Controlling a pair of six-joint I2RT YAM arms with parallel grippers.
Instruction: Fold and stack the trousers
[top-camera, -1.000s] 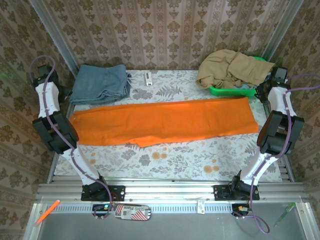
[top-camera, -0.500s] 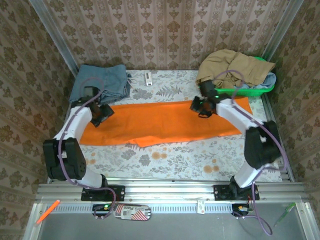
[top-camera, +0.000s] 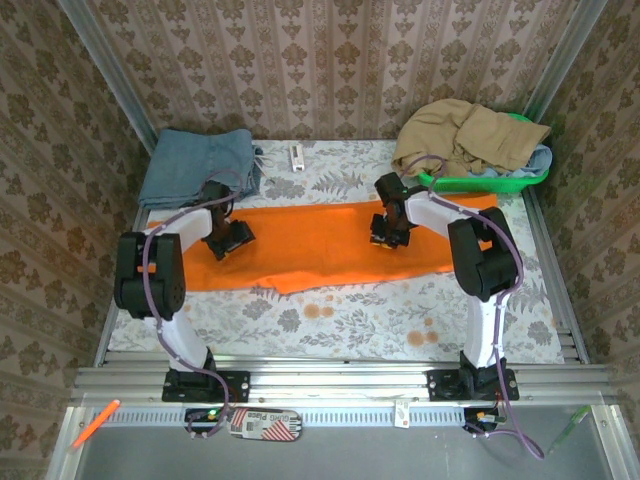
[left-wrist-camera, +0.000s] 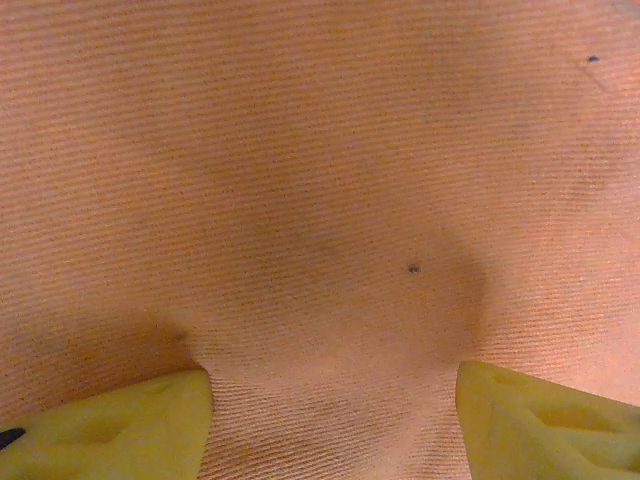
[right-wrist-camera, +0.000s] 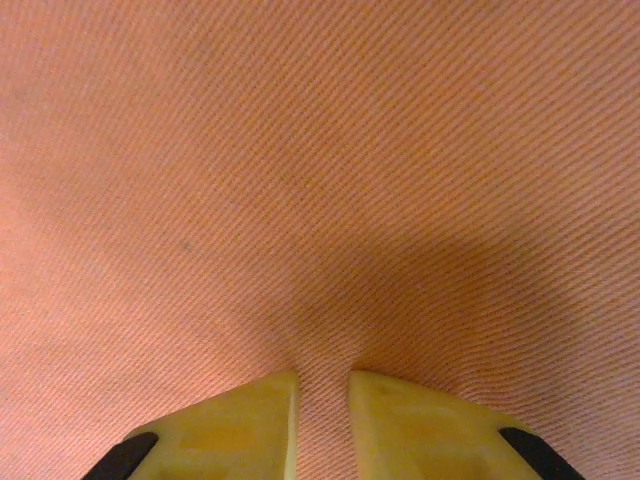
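Floral-patterned tabletop (top-camera: 340, 310) carries the bright orange cloth trousers (top-camera: 320, 255), spread long and flat. Cross-folds and stacking are still ahead, I'd say. Left gripper (left-wrist-camera: 335, 390) presses down with jaws wide, gripping nothing. Right gripper (right-wrist-camera: 322, 390) is nearly closed, holding nothing yet.

I see the trousers (top-camera: 330, 245) spread across the middle of the table (top-camera: 350, 320), running from 9 to 3 o'clock. My left pincer (top-camera: 225, 243) sits on them toward 9, my right pincer (top-camera: 388, 235) toward 3. Behind them a folded garment (top-camera: 200, 165) lies at 10 o'clock, a small object (top-camera: 295, 157) at 12, and a basket (top-camera: 480, 183) at 2 with a heaped garment (top-camera: 465, 135) in it.
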